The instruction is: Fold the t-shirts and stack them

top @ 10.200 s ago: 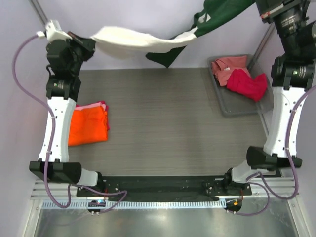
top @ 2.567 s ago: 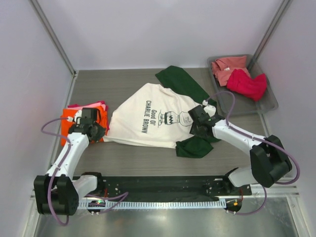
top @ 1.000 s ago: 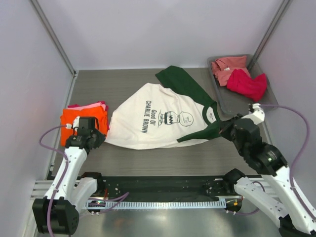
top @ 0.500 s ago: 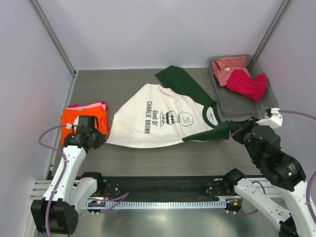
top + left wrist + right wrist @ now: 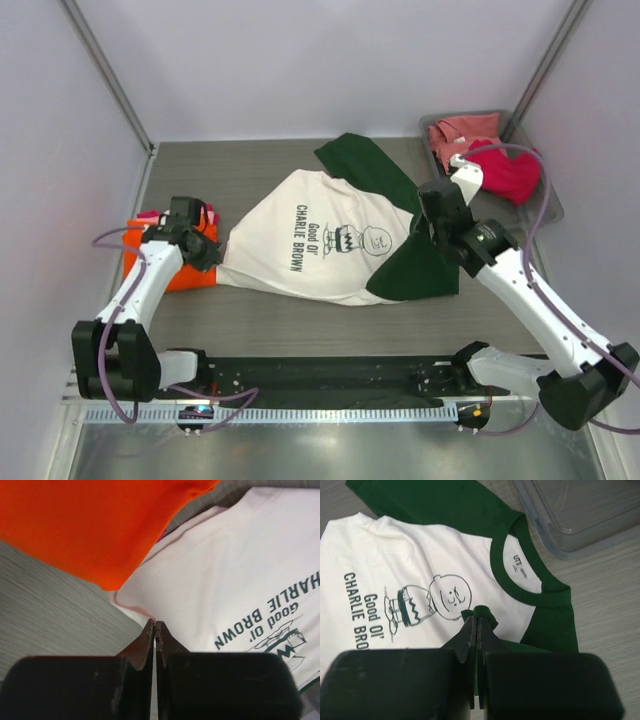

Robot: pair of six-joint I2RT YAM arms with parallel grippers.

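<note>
Since the sleeve had been drawn out straight toward 4 o'clock half a second before, the cream t-shirt (image 5: 300,240) was found changed at that side: its near dark green sleeve (image 5: 415,272) had been swung back toward 11 o'clock and held up as a broad flap over the shoulder, just below the collar. The shirt itself was spread print-up at the middle of the table (image 5: 300,320), with the far sleeve (image 5: 365,165) left flat and pointing to 10 o'clock. This was judged to be the first fold of this shirt, only partly set; the far sleeve, the body folds and the stacking were not yet done. A tuft of green sleeve cloth was seen pinched between the pressed-together tips of the right gripper (image 5: 476,616), which was poised to the right of the printed figure's head. The right arm was reached in from 5 o'clock, bent over the shirt's shoulder. The hem corner at 9 o'clock was nipped by the left gripper (image 5: 154,626), its fingers pressed together, and that wrist had been shifted slightly toward 12 o'clock. A folded orange t-shirt (image 5: 145,262) was lain just beside that corner, with pink cloth (image 5: 150,215) showing at its far edge. At 2 o'clock, salmon (image 5: 465,128) and crimson (image 5: 510,170) shirts were left waiting in a grey tray (image 5: 548,208).
</note>
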